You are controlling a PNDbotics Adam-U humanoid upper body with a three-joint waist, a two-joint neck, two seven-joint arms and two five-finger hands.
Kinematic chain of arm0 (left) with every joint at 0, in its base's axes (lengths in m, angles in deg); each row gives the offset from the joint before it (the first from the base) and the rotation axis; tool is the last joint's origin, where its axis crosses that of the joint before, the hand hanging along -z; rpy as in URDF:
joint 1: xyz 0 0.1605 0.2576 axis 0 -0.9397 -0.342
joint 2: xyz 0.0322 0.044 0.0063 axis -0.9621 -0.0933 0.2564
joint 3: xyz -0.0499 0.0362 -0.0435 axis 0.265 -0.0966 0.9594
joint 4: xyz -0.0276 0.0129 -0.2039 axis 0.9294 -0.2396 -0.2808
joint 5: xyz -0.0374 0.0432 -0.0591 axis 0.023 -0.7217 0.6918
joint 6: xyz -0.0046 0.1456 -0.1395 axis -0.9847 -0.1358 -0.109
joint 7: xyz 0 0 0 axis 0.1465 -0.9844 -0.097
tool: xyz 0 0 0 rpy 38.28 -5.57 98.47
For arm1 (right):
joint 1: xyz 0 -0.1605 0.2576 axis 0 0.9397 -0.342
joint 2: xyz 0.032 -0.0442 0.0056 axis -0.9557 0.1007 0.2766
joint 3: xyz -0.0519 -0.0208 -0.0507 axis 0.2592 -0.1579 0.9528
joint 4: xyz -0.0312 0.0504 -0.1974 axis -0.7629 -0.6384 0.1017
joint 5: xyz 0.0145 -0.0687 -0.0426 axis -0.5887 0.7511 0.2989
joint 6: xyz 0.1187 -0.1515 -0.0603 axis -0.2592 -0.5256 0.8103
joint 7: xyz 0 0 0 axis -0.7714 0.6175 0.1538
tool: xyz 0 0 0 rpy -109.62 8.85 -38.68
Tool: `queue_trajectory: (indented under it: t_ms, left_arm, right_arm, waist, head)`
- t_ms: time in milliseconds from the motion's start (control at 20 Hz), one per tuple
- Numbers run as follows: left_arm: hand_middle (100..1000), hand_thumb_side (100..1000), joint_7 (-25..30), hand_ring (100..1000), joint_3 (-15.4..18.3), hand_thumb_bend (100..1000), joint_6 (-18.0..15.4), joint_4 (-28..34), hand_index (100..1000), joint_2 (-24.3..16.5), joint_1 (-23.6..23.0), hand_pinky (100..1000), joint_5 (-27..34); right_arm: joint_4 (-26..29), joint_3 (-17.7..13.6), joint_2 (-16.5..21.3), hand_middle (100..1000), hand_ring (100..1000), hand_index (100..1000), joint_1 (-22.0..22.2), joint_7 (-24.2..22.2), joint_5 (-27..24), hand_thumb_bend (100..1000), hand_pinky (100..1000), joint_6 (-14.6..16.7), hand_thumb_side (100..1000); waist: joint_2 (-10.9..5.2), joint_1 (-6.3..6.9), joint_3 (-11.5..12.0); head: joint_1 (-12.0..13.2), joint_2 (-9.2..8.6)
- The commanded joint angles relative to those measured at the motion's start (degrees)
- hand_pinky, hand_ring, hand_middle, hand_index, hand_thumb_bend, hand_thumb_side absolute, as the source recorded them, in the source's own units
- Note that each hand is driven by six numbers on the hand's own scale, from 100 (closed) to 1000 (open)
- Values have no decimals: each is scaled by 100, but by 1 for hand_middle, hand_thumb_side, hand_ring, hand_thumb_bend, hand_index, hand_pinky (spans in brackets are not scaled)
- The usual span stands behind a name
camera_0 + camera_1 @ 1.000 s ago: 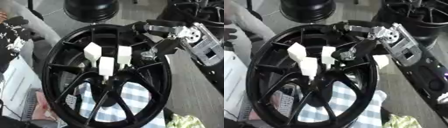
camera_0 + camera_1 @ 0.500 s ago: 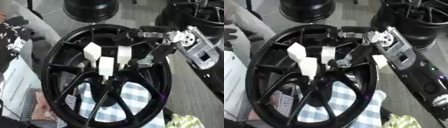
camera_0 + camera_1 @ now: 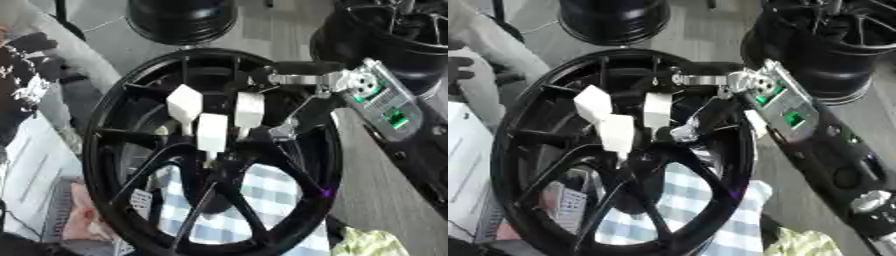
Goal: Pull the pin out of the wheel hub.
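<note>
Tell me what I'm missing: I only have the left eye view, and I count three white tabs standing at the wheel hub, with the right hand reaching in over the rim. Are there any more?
Observer: Yes. The right eye view shows a fourth white piece at the right edge of the wheel, beside the forearm behind the right hand.
Operator: Does anything else show further down that arm?
Observer: A silver joint on the right arm shows near the lower right edge. Your view does not show it.
</note>
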Motion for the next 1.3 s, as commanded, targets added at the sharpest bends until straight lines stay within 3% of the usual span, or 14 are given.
queue_trajectory:
  t_ms: [50, 400, 600, 850, 1100, 1300]
  left_arm:
    - [790, 451, 11, 770, -4, 383, -11, 60, 869, -47, 70, 762, 45]
    - [790, 452, 13, 770, -2, 382, -10, 59, 869, -44, 69, 762, 46]
    - [790, 452, 17, 771, -3, 381, -10, 58, 870, -41, 71, 762, 47]
    - [790, 453, 22, 771, -3, 381, -9, 54, 870, -38, 70, 763, 47]
    - [790, 453, 25, 771, -3, 382, -7, 53, 870, -37, 70, 762, 49]
    - [790, 452, 27, 771, -3, 382, -5, 51, 869, -41, 66, 762, 55]
  right_arm:
    - [-91, -107, 18, 808, 862, 967, -78, 33, 177, 303, 809, 95, 448]
    - [-123, -168, 5, 645, 737, 844, -89, 427, 281, 239, 722, 176, 444]
    - [-70, -230, 10, 514, 607, 727, -112, 1035, 327, 166, 609, 149, 439]
    - [24, -258, 3, 417, 510, 618, -152, 1891, 262, 118, 499, 30, 422]
    - [92, -300, -1, 297, 403, 485, -218, 2431, 94, 100, 366, -138, 329]
    - [213, -412, 64, 278, 386, 461, -363, 2614, -155, 100, 342, -269, 314]
  waist:
    - [-71, 44, 7]
    - [-72, 48, -3]
    - [-72, 52, -9]
    - [-70, 51, -12]
    - [-70, 50, -17]
    - [-79, 48, -28]
  head:
    - [-13, 29]
    - [-8, 29]
    - [-9, 29]
    - [-14, 29]
    - [-15, 29]
    - [-17, 29]
